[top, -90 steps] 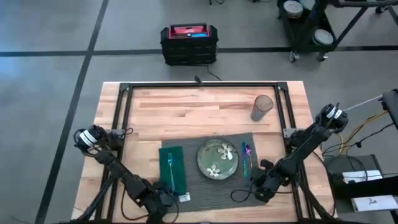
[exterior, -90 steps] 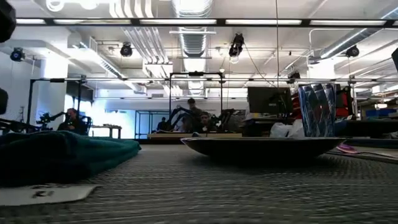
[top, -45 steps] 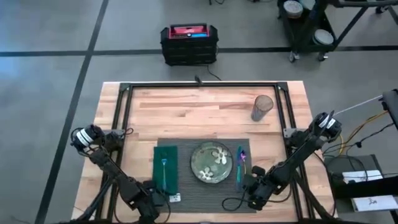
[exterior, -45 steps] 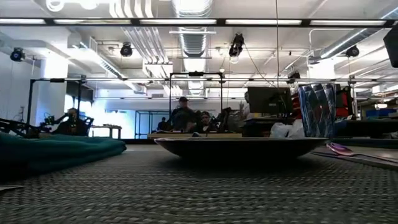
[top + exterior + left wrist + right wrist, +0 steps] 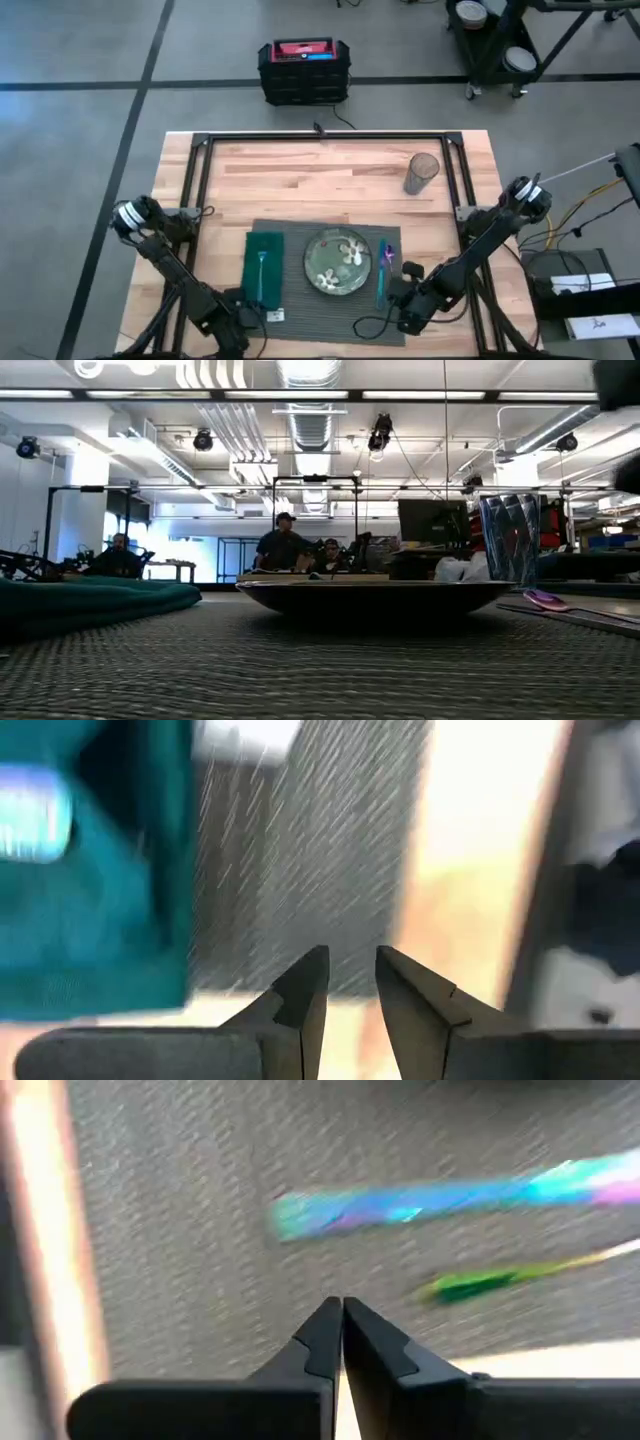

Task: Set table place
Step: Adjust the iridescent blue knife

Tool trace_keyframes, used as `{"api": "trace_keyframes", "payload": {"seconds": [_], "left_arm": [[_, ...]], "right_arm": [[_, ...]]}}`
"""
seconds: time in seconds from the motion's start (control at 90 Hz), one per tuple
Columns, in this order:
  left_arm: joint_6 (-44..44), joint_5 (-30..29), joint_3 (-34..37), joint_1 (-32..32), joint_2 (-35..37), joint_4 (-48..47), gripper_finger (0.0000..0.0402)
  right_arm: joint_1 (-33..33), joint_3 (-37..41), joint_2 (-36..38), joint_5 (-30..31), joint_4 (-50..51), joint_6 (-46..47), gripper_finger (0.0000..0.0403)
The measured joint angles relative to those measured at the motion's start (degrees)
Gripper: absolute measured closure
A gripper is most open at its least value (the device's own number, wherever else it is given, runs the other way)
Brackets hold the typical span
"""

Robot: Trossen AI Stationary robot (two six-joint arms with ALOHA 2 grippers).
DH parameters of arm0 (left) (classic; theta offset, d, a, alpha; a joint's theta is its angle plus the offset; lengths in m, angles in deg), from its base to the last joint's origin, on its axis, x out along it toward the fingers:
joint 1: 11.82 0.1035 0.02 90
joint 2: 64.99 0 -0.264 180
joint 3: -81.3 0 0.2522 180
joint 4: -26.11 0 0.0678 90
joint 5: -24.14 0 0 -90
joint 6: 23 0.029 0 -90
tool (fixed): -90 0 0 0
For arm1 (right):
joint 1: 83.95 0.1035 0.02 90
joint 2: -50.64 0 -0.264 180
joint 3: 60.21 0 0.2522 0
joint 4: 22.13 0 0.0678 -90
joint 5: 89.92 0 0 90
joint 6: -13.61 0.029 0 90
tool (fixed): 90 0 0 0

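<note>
Placemat [image 5: 320, 270] sits at the 6 o'clock edge of the table [image 5: 300, 175], carrying a green floral plate [image 5: 337, 263] at centre, a dark green napkin [image 5: 263, 268] with a fork on it at the plate's 9 o'clock, and iridescent cutlery [image 5: 385, 266] at its 3 o'clock. Ribbed glass [image 5: 421, 173] stands off the mat toward 1 o'clock. Left gripper [image 5: 350, 982] at the mat's 7 o'clock corner, fingers slightly apart, gripping nothing. Right gripper [image 5: 340, 1320] at the 5 o'clock corner, fingertips pressed together.

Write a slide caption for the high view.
Both grippers sit at the near edge of the grey placemat, which carries plate, napkin and cutlery.
</note>
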State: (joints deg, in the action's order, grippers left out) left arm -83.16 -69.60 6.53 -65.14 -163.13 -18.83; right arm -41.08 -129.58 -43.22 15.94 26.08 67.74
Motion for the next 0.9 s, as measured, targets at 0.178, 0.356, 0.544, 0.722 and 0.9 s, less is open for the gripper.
{"api": "trace_keyframes", "payload": {"seconds": [0.178,0.356,0.544,0.722,0.9], "left_arm": [[0.54,-2.81,0.36,0.11,0.54,-0.23,0.0326],[-0.81,-1.25,0.35,0.04,-1.96,0.4,0.0326],[-0.47,-1.1,0.24,0.04,-4.04,1.81,0.0326],[-0.4,-1.12,0.26,0.04,-4.14,1.9,0.0326],[-0.37,-1.12,0.26,0.04,-4.14,2.14,0.0326]], "right_arm": [[-9.41,1.82,-0.33,4.4,-0.15,-6.36,0.0403],[-14.55,2.56,-0.14,0.24,0.88,-10.32,0.0403],[-14.46,3.01,-1.34,-2.65,0.44,-10.6,0.0403],[-14.53,3.05,-2.84,-2.63,-2.26,-10.73,0.0403],[-14.53,3.27,-2.87,-2.58,-2.23,-11.3,0.0403]]}}
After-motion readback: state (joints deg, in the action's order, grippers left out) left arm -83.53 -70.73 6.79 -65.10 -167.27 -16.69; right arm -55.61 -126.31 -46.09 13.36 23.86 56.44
